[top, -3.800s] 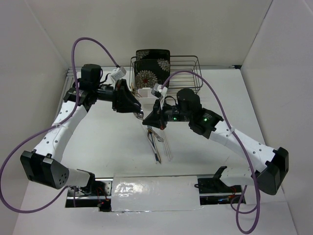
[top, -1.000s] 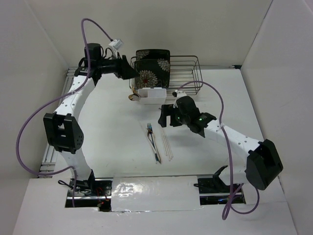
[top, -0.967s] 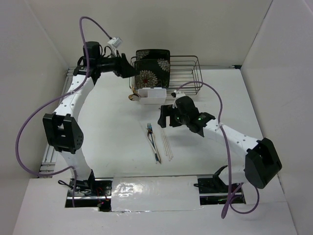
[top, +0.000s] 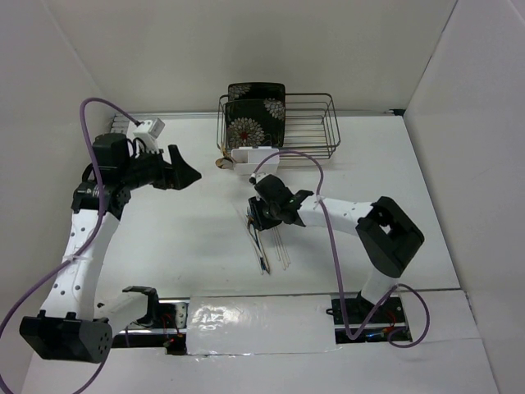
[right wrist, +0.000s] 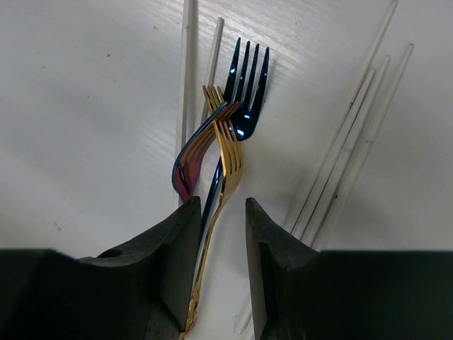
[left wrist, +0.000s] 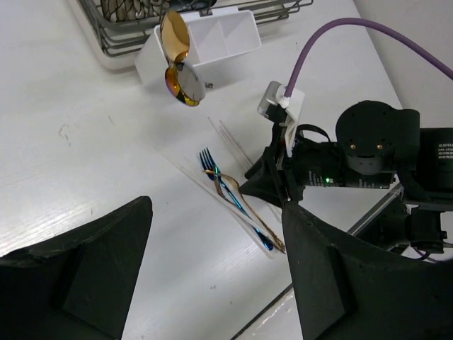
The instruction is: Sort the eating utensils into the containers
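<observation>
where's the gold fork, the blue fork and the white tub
gold fork (right wrist: 226, 142): right wrist view, at the base of its tines.
blue fork (right wrist: 249, 106): right wrist view, on the head where its tines join.
white tub (left wrist: 150, 62): left wrist view, on its left end wall.

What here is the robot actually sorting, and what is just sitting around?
Part of the job:
forks
chopsticks
spoons, already in the tub
white tub

Just lying about:
wire rack
floral plate
</observation>
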`<action>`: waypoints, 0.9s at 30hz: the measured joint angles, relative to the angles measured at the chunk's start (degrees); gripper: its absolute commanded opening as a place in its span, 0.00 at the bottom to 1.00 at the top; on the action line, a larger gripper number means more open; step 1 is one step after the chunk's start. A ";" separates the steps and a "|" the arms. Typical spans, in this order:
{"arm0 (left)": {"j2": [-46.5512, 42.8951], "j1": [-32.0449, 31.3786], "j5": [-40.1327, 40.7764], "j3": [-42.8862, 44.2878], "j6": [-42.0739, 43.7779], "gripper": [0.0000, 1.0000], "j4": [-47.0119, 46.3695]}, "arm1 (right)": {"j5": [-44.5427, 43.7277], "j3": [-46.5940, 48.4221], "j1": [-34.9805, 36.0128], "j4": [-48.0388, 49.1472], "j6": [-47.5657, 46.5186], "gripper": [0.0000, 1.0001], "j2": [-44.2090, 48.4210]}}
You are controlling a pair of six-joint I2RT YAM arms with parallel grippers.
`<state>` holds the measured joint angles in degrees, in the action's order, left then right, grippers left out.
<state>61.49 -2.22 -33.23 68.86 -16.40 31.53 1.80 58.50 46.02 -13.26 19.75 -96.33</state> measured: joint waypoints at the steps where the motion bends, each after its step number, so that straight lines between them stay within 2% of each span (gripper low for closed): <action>1: -0.50 0.00 0.31 -0.42 0.02 0.86 0.55 | -0.50 0.37 0.20 -0.02 -0.09 0.38 -0.79; 7: -2.34 0.00 1.33 -0.83 0.83 0.86 1.49 | -2.89 1.40 1.49 -0.35 -0.17 0.35 -3.82; 9: -2.34 0.00 1.46 -1.09 1.22 0.86 1.44 | -3.91 1.90 1.81 -0.48 -0.28 0.25 -4.72; 12: -2.38 0.00 1.49 -2.80 1.40 0.86 1.11 | -5.55 2.38 2.23 -0.57 -0.20 0.04 -5.95; 13: -2.38 0.00 1.49 -3.56 1.46 0.86 1.14 | -6.21 2.62 2.27 -0.59 -0.15 0.00 -6.16; 21: -2.34 -0.33 -2.84 -9.20 4.28 0.88 0.55 | -8.59 4.28 2.34 -3.65 -0.39 0.00 -6.25; 27: -2.45 -4.09 -9.86 -12.68 6.34 0.85 -2.27 | -11.58 7.43 2.38 -8.76 -0.35 0.00 -1.86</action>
<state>59.05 -6.31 -43.09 56.18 -10.07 29.26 -9.78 65.93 48.40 -22.02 19.40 -98.19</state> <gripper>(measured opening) 0.856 0.012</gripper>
